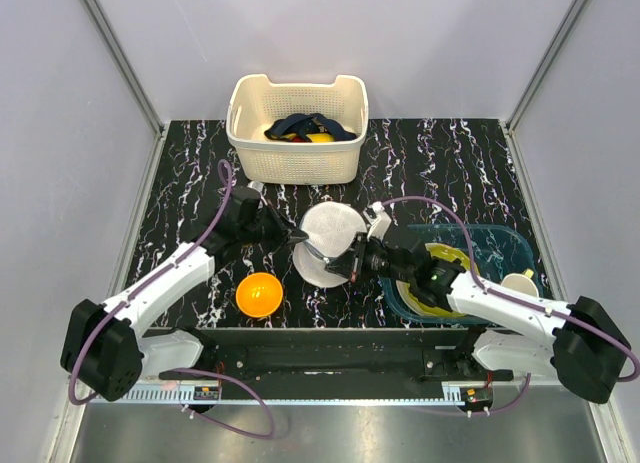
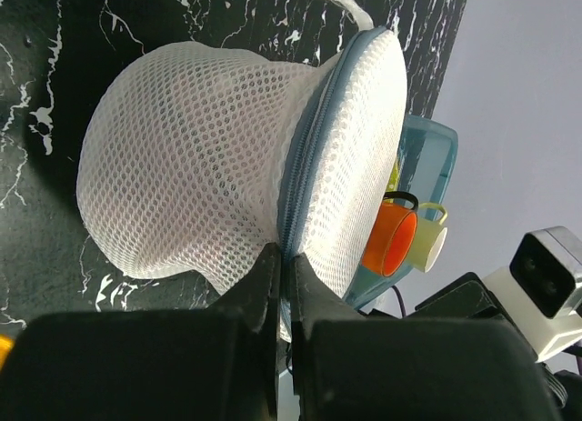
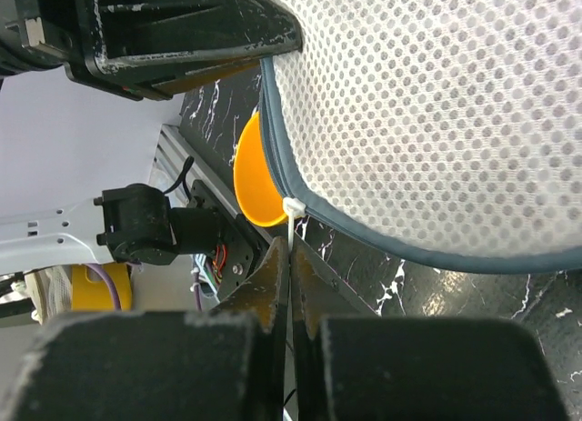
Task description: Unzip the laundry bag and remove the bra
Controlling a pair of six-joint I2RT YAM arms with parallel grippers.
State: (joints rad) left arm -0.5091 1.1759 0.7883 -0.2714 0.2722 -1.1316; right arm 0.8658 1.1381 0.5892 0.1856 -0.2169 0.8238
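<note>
There were one white mesh laundry bag (image 1: 330,245), one cream slotted basket (image 1: 297,161), one orange bowl (image 1: 259,294), one blue see-through tub (image 1: 508,239), two cups, namely an orange cup (image 2: 391,242) and a pale yellow cup (image 2: 430,245), and two grippers, namely the left gripper (image 2: 280,257) and the right gripper (image 3: 289,254).

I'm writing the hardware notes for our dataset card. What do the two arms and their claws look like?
The left arm and right arm match: white link shells, bulky black joints and a looping purple cable each. The left claw and right claw are black, with two flat, scuffed fingers. I see no readable markings.
</note>
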